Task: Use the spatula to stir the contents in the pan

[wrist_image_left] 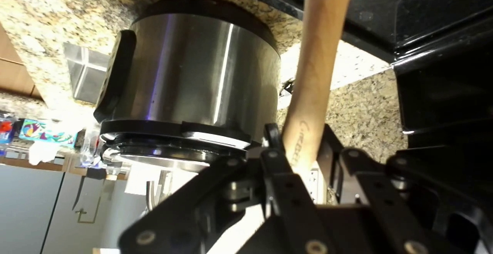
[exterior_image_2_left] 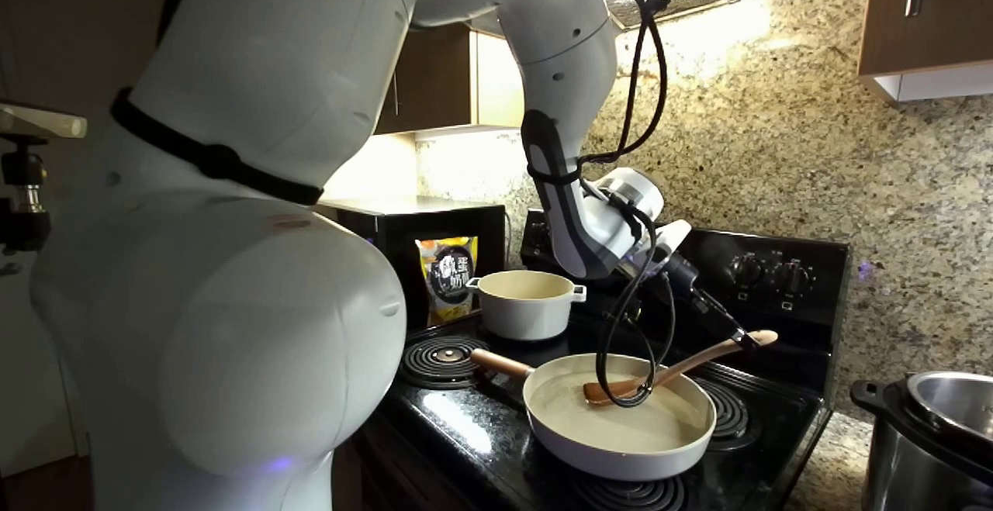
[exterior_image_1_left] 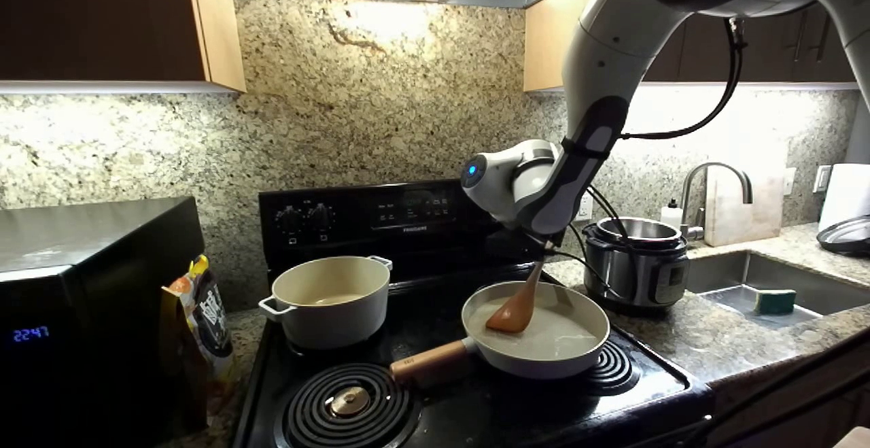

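Wooden spatula (exterior_image_1_left: 520, 305) is grasped by the handle in the Robotiq gripper (wrist_image_left: 302, 142), its tilted blade set in the pale contents (exterior_image_1_left: 557, 337) of the frying pan (exterior_image_1_left: 544, 368).

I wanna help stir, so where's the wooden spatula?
In an exterior view, the spatula is right of centre, its blade in the pan, its handle gripped by the hand.

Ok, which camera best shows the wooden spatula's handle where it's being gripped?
The wrist view: the spatula handle runs close up between the fingers, with small lettering visible. In both exterior views it looks smaller, slanting up out of the pan; in an exterior view its tip shows beyond the fingers.
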Controlling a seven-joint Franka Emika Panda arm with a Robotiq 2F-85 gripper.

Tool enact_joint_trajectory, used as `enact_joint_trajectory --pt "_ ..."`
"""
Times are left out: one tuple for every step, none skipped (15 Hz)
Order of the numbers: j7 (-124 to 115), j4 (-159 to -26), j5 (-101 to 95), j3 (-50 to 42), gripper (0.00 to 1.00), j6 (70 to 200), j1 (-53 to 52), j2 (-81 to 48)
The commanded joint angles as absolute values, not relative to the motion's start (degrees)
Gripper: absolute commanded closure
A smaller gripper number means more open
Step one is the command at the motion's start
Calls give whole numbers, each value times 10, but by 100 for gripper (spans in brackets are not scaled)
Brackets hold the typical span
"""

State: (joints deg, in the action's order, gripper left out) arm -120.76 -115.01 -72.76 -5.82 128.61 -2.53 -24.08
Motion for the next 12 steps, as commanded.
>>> enact_joint_trajectory --pt "-1204 -1144 -716 -50 89 1263 -8 -251" --pt "-1205 -1145 -712 -50 89 1258 -5 -253" --pt "-1205 -1146 -706 -50 89 1253 -3 -254" --pt "-1205 -1148 -699 -49 89 1248 -1 -254" --pt "-1203 -1150 -691 -48 89 1243 1 -254" --pt "-1201 -1154 -684 -47 89 1238 0 -251" --pt "-1199 -1157 -676 -46 89 1234 -1 -249" --pt "-1196 -1159 -671 -45 89 1232 -2 -247" --pt "-1191 -1161 -666 -44 89 1229 -3 -244" --pt "-1189 -1162 -661 -42 89 1227 -3 -243" --pt "-1185 -1162 -656 -41 89 1229 -2 -243" --pt "-1183 -1163 -655 -39 89 1232 -2 -242"
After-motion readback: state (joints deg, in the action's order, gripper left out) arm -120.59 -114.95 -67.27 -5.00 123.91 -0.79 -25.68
